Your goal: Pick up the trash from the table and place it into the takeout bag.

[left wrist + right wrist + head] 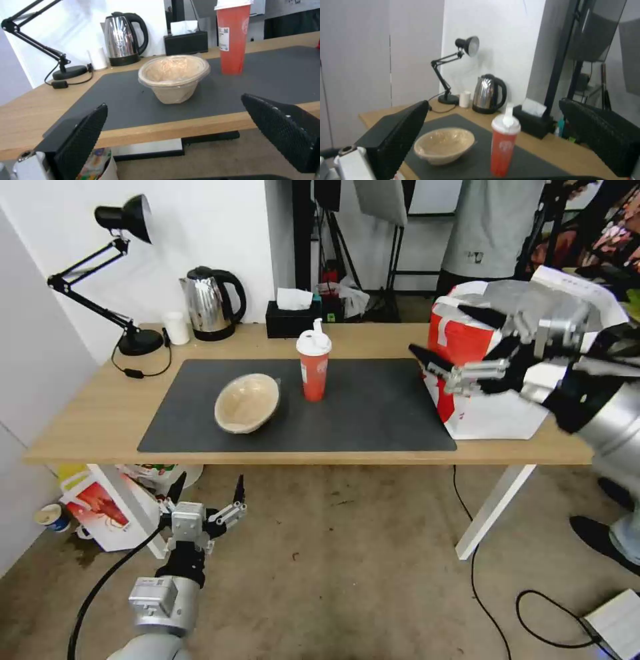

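The left pincer (208,493) hangs low before the desk's (100,413) front edge, its black fingers (83,132) spread wide and holding nothing. On the dark grey mat (373,407) a tan paper bowl (247,403) lies tipped toward the robot, a clear film across its mouth; just beside it stands the tall red cup (314,365) with white lid, upright, its top cut off in the left wrist view. At the desk's right end, the right pincer (460,343) hovers with fingers apart, empty, in front of the takeout bag (493,413), covering much of its red side panel and opening, so its contents cannot be seen. Along the back edge sit a black desk lamp (127,273), a small white cup (177,327), a steel kettle (210,303) and a black tissue box (291,317).
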